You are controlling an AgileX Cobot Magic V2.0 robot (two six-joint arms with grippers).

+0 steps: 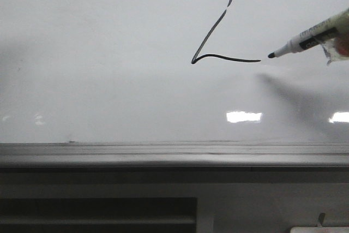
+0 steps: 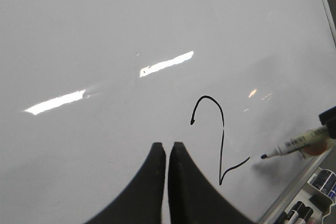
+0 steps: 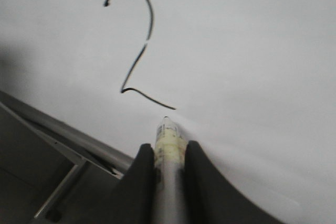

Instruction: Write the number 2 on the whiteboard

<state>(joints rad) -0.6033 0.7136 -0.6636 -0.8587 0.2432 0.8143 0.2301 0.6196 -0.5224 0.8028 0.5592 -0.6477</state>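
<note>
A black number 2 is drawn on the whiteboard, its curved top partly cut off at the frame's upper edge. It also shows in the left wrist view and the right wrist view. My right gripper is shut on a white marker pen with a black tip. The tip sits just right of the end of the 2's base stroke, a small gap apart. The pen also shows in the left wrist view. My left gripper is shut and empty, over bare board left of the 2.
A grey metal ledge runs along the whiteboard's lower edge. Spare markers lie beyond the ledge at the lower right of the left wrist view. Bright light reflections lie on the board.
</note>
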